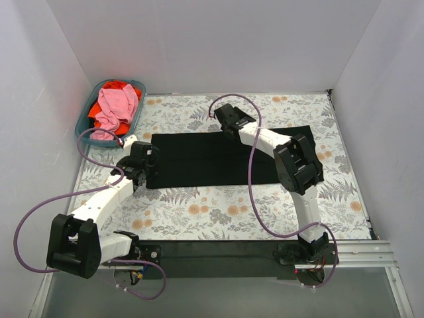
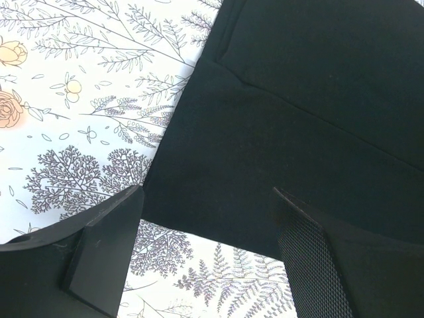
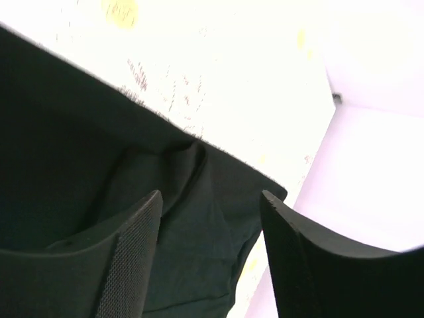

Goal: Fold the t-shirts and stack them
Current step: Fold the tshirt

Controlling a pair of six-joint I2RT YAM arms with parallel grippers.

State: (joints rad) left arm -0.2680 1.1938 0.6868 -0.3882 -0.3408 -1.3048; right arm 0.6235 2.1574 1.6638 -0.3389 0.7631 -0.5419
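A black t-shirt (image 1: 218,159) lies folded into a long strip across the flowered table. My left gripper (image 1: 140,165) hovers open over its left end; the left wrist view shows the shirt's near-left corner (image 2: 218,199) between the spread fingers, not gripped. My right gripper (image 1: 228,119) is open above the strip's far edge, where the right wrist view has the black cloth (image 3: 212,218) lying loose below the parted fingers. Pink (image 1: 116,106) and orange-red (image 1: 119,85) t-shirts sit bunched in the teal basket (image 1: 85,119).
The basket stands at the back left corner against the wall. White walls close in the table on three sides. A black rail (image 1: 218,255) runs along the near edge between the arm bases. Purple cables (image 1: 255,192) loop over the cloth.
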